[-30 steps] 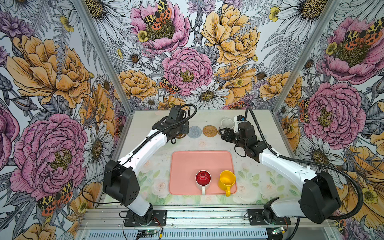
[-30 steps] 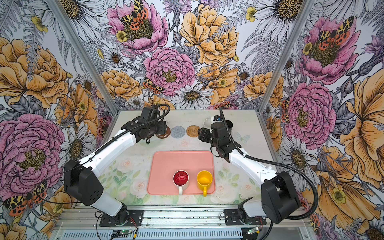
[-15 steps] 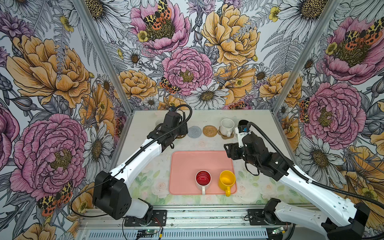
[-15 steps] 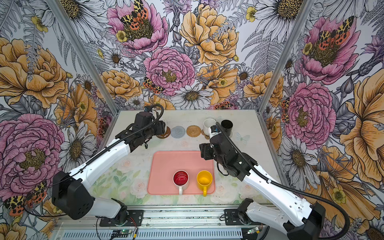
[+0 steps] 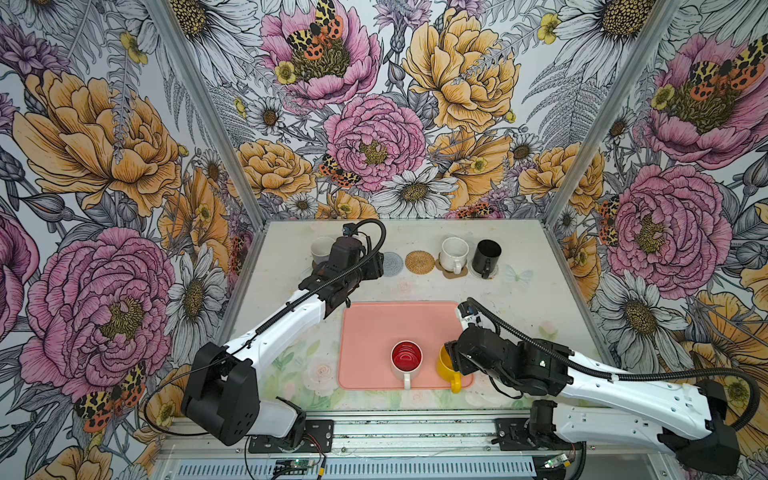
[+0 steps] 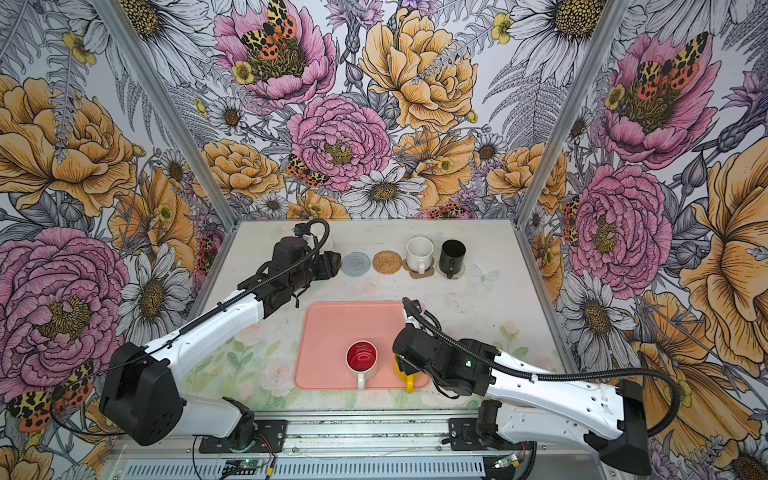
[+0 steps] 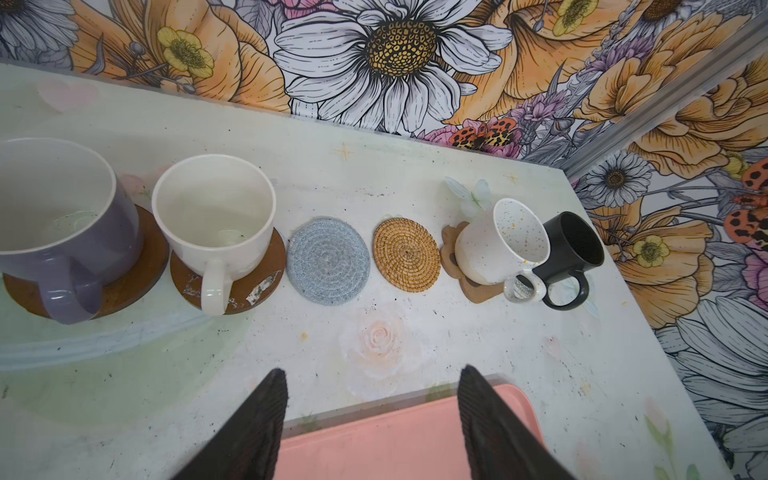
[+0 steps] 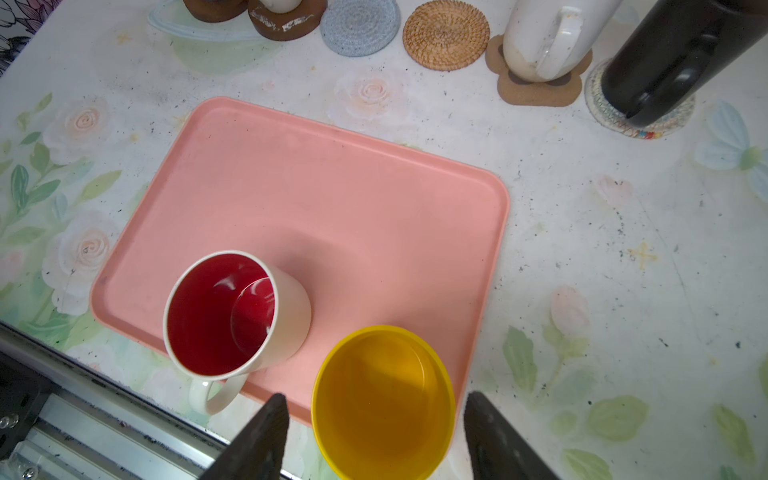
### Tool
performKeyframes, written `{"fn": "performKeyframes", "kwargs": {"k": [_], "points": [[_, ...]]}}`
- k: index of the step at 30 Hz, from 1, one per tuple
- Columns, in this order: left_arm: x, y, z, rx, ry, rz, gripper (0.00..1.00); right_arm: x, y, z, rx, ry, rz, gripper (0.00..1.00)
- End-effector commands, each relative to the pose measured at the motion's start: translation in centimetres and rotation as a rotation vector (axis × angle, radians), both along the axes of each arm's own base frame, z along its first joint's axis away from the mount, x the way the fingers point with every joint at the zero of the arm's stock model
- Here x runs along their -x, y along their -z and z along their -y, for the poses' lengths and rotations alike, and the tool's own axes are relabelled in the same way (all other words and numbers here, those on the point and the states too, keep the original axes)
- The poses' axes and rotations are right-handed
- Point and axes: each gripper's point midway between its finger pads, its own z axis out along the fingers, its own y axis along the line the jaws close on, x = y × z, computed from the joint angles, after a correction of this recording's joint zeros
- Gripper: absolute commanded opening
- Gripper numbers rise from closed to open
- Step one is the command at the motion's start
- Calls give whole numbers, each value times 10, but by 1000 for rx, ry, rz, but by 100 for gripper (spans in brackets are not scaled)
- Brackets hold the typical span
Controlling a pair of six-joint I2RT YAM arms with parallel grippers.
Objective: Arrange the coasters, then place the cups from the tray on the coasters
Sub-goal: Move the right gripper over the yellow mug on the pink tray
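On the pink tray (image 5: 374, 328) (image 8: 332, 199) stand a white mug with a red inside (image 5: 406, 357) (image 8: 232, 311) and a yellow mug (image 5: 441, 368) (image 8: 382, 399). My right gripper (image 8: 376, 397) is open, a finger on either side of the yellow mug's rim, not touching it. Along the back, the lavender mug (image 7: 54, 216) and plain white mug (image 7: 214, 216) sit on brown discs. The grey-blue coaster (image 7: 328, 262) and rattan coaster (image 7: 406, 254) lie bare. The speckled mug (image 7: 498, 241) sits on the paw coaster, the black mug (image 7: 571, 249) on the pale one. My left gripper (image 7: 374, 372) hangs open and empty over the tray's far edge.
Floral walls close the table on the left, back and right. A metal rail (image 5: 395, 428) runs along the front edge just in front of the tray. My raised left arm (image 5: 291, 316) hides the plain white mug in both top views.
My right arm has drawn back from the back row, leaving the black mug on its coaster, and now sits over the yellow mug. My left gripper has moved only slightly.
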Motion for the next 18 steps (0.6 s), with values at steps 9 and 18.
{"fn": "performKeyframes", "kwargs": {"k": [9, 18], "points": [[13, -22, 25, 98, 104, 63, 67, 15, 20, 0, 17, 88, -50, 69], [15, -21, 26, 100, 109, 65, 67, 34, 35, 3, -5, 117, -97, 70]]}}
